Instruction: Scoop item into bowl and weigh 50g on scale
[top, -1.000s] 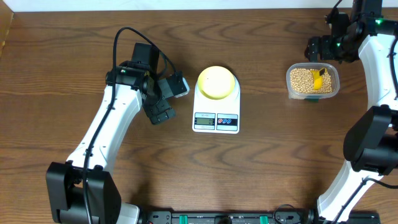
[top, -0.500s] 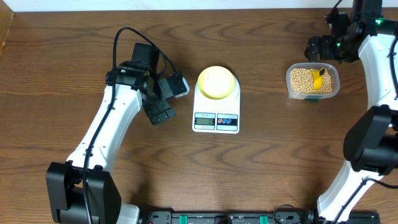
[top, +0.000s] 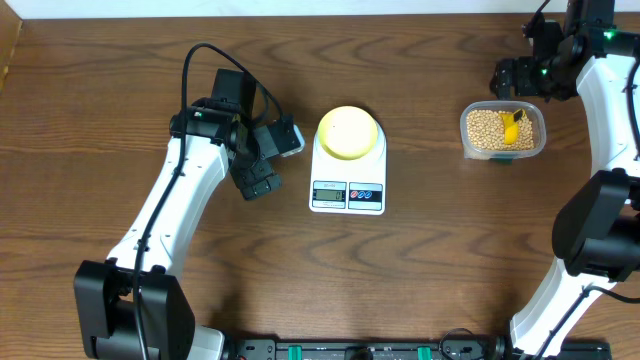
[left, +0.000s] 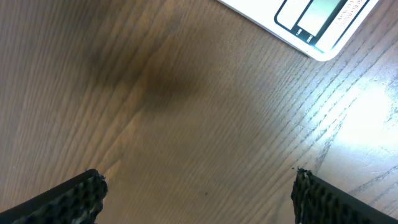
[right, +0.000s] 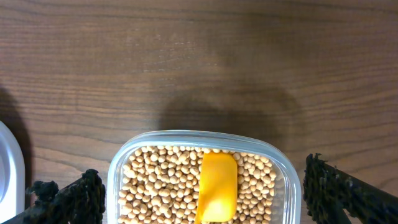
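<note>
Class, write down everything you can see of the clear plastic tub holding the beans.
The tub is clear plastic, rounded-square with a rim, lidless and upright on the wooden table, right of the scale and apart from it. Tan beans fill it nearly full; a yellow scoop lies on them.

A robotics lab: left arm (top: 165, 205) and right arm (top: 610, 100) mounted at a wooden table (top: 450, 280)

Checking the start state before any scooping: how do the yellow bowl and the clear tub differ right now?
The bowl is round and opaque pale yellow; the tub is clear and rounded-square. The bowl sits on the scale; the tub stands on the table. The bowl looks empty; the tub holds beans and a yellow scoop. Both are open-topped.
</note>
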